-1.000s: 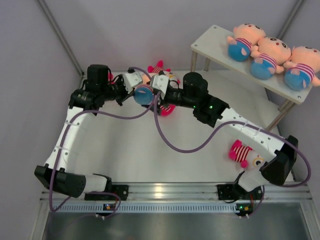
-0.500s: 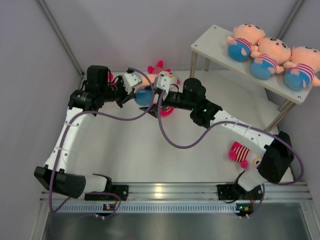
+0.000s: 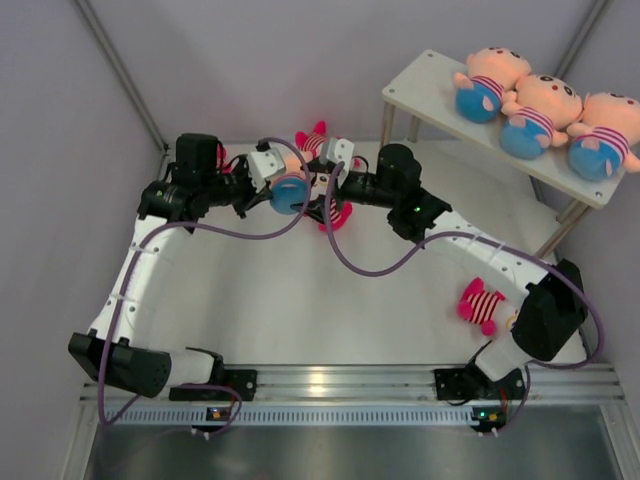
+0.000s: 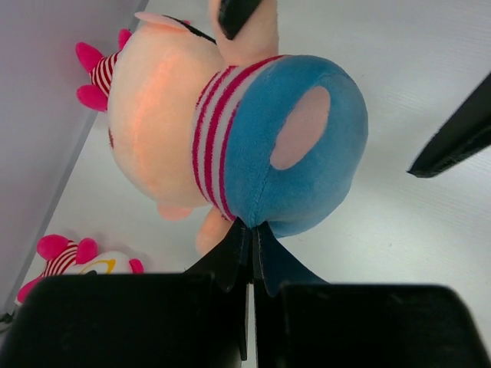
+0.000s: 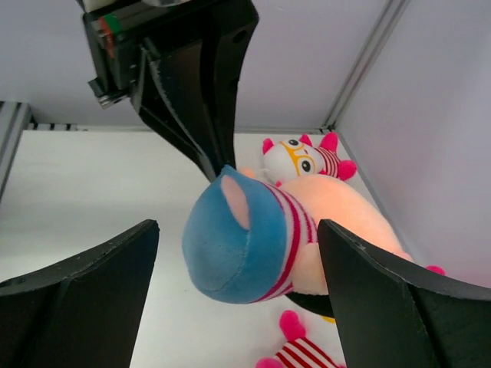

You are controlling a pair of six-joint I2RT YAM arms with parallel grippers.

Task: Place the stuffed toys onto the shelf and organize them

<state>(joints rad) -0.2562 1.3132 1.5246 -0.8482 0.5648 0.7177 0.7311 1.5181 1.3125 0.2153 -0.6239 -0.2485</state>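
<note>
A peach boy doll (image 3: 291, 190) with blue shorts hangs above the table at the back. My left gripper (image 3: 271, 188) is shut on a pinch of its blue shorts (image 4: 252, 228). My right gripper (image 3: 316, 196) is open, with one finger on each side of the same doll (image 5: 249, 245), not touching it. Three peach boy dolls (image 3: 540, 110) lie on the top board of the shelf (image 3: 425, 90) at the back right. Pink dolls (image 3: 482, 304) lie at the back wall (image 3: 313, 139), under the right gripper (image 3: 337, 215) and by the right arm's base.
Purple cables loop from both wrists over the table middle (image 3: 360, 280). The back wall (image 4: 46, 115) runs close beside the held doll. A pink doll (image 4: 77, 257) lies on the table by that wall. The shelf's thin legs (image 3: 387, 122) stand near the right arm.
My right gripper has moved down a little and now straddles the held doll. The right arm's elbow has shifted, covering more of the pink doll by its base. The left arm stays put.
</note>
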